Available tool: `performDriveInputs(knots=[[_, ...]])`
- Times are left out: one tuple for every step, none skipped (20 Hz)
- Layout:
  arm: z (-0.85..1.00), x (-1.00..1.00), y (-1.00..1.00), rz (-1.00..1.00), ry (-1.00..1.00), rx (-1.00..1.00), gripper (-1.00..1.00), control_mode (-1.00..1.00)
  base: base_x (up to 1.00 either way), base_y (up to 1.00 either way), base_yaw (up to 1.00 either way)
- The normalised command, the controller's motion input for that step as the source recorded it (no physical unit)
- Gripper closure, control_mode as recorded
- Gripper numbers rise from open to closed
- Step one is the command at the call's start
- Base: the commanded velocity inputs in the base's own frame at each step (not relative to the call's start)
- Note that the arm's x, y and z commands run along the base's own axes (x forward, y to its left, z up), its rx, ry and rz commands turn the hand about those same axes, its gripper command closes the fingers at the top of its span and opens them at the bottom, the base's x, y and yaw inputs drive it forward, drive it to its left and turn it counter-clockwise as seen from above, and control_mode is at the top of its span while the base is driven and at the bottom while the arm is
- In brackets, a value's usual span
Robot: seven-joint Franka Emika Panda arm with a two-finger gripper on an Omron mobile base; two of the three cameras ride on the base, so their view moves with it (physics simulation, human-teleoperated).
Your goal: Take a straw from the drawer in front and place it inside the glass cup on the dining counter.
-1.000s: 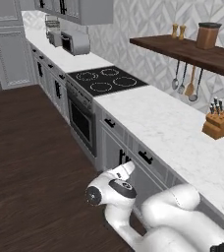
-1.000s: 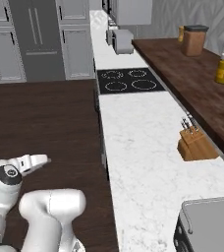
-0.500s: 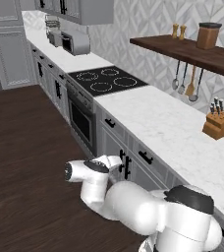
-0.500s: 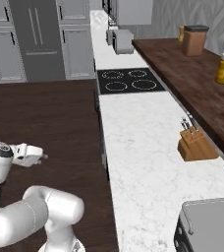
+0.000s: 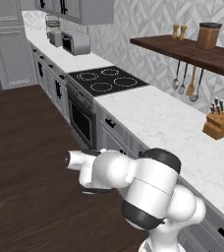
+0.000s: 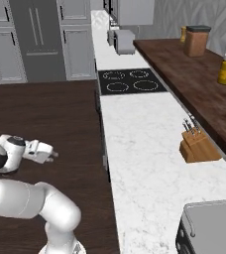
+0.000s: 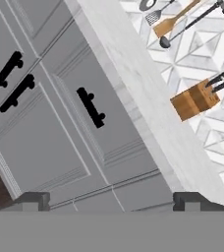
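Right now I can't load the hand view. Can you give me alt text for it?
Rolled view of grey cabinet fronts below a white counter edge: the drawer with its black bar handle sits closed at centre, and two more black handles lie upper left. The end effector fingertips stand wide apart at the bottom; a wooden knife block sits on the counter.

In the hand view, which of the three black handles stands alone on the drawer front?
The black handle nearest the counter edge, on the shallow drawer. The other two lie as a pair on the cabinet doors.
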Motion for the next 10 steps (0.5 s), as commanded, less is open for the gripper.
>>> performDriveInputs(knots=[[-0.22,0.48,-0.92,-0.01,0.0,0.0,-1.0,-1.0,0.0,0.0,0.0],[-0.14,0.44,-0.81,0.0,0.01,-0.02,-1.0,-1.0,0.0,0.0,0.0],[-0.06,0.39,-0.79,0.0,0.02,-0.06,-1.0,-1.0,0.0,0.0,0.0],[0.0,0.33,-0.74,0.0,0.05,-0.12,-1.0,-1.0,0.0,0.0,0.0],[0.0,0.26,-0.79,-0.01,0.05,-0.16,-1.0,-1.0,0.0,0.0,0.0],[0.0,0.21,-0.84,-0.01,0.05,-0.18,-1.0,-1.0,0.0,0.0,0.0],[0.0,0.16,-0.92,-0.04,0.08,-0.21,-1.0,-1.0,0.0,0.0,0.0],[0.0,0.09,-0.89,-0.05,0.09,-0.25,-1.0,-1.0,0.0,0.0,0.0],[-0.04,0.04,-0.91,-0.05,0.09,-0.23,-1.0,-1.0,0.0,0.0,0.0],[-0.09,0.02,-0.91,-0.05,0.07,-0.2,-1.0,-1.0,0.0,0.0,0.0]])
